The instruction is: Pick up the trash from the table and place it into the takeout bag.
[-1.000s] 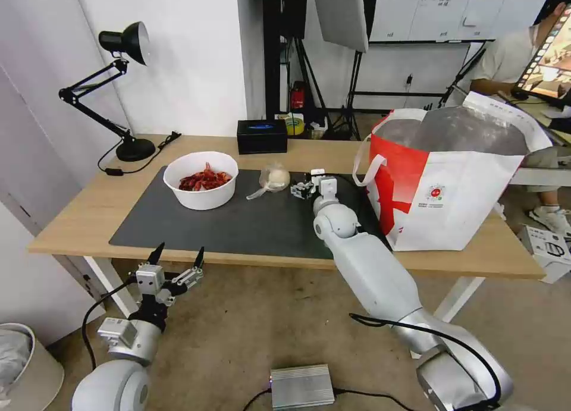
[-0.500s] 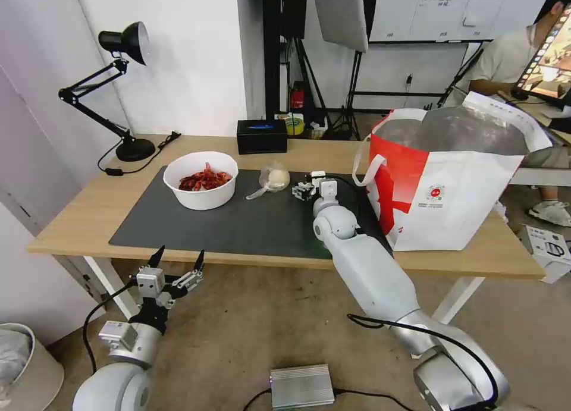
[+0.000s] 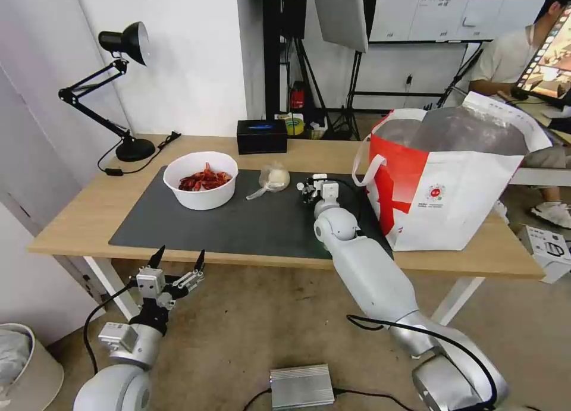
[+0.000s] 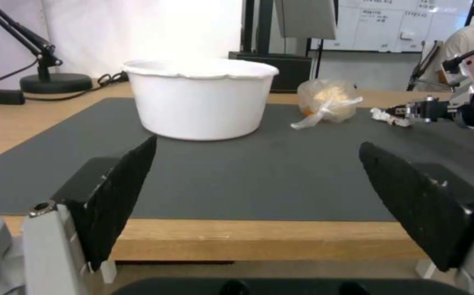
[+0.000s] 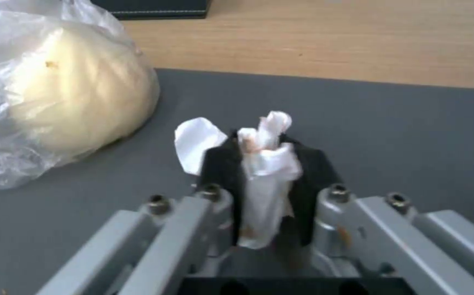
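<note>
Right gripper [image 5: 267, 184] sits low over the dark grey mat [image 3: 238, 226], between the knotted clear plastic bag [image 3: 270, 179] and the takeout bag [image 3: 452, 179]. Its black fingers [image 5: 220, 172] are pressed together on the crumpled white tissue [image 5: 264, 164]; the tissue sticks out past the fingertips, with one flap folded off to the side. In the left wrist view the same gripper [image 4: 411, 111] shows far off with the tissue [image 4: 382, 115] at its tip, close above the mat; contact with the mat cannot be told.

The plastic bag, with a pale yellowish lump inside, lies on the mat just left of the right gripper, apart from it. The white round bowl [image 3: 201, 179] with red crayfish shells [image 3: 204, 179] stands on the far left part of the mat, left of the plastic bag.

The takeout bag stands upright at the right end of the table [image 3: 83, 209], mouth open, silver lining visible, red panel facing left, one white strap handle hanging on its left side.

Left gripper [image 3: 177, 261] is held above table height in front of the near edge of the table, fingers spread wide with nothing between them.

Black tissue box [image 3: 262, 136] at the far edge; black desk lamp [image 3: 122, 90] at the far left corner.
</note>
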Robot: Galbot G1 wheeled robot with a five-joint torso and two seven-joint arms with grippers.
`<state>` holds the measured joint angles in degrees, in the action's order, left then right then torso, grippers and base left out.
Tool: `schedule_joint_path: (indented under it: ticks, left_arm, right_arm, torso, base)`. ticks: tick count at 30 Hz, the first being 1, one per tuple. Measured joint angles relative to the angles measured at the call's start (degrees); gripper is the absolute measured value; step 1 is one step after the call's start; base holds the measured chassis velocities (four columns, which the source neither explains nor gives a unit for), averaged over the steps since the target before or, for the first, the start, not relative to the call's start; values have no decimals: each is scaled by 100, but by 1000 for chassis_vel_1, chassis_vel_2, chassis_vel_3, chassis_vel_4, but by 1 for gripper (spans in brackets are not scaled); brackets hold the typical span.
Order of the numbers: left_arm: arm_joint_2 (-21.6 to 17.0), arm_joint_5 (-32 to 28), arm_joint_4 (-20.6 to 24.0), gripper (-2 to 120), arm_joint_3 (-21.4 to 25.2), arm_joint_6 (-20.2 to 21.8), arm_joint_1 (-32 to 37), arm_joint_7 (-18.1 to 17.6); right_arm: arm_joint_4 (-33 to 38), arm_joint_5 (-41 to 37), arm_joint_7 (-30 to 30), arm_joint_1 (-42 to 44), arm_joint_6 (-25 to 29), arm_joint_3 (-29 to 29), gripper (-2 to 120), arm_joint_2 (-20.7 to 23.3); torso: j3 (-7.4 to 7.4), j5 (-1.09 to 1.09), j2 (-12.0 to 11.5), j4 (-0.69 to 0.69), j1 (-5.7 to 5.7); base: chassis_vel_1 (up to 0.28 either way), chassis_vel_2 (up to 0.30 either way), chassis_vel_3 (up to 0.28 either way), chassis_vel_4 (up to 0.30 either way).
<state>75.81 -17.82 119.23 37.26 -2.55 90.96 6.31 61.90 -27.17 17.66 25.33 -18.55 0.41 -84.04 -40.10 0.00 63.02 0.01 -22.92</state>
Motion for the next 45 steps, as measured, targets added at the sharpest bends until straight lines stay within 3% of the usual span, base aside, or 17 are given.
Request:
schedule_joint_path:
  ticks: [5, 23, 36, 45]
  left_arm:
    - [0, 0, 23, 100, 13, -4, 10, 2]
    - [-1, 3, 64, 100, 20, -5, 37, 2]
    - [8, 15, 7, 100, -86, -5, -21, -1]
    - [-16, 6, -45, 100, -89, -9, -54, -2]
  right_arm:
    - [-6, -10, 9, -1, 1, 5, 0, 5]
    - [286, -187, 53, 176, 163, 14, 0, 58]
    - [1471, -395, 133, 685, 157, -232, 0, 560]
    - [2473, -370, -109, 1307, 374, -228, 0, 1219]
  torso:
    - [0, 0, 0, -1, 0]
    - [0, 0, 0, -1, 0]
    - [0, 1, 0, -1, 0]
    - [0, 1, 0, -1, 0]
  base:
    - [0, 0, 0, 0]
    - [0, 0, 0, 0]
    - [0, 0, 0, 0]
    - [0, 0, 0, 0]
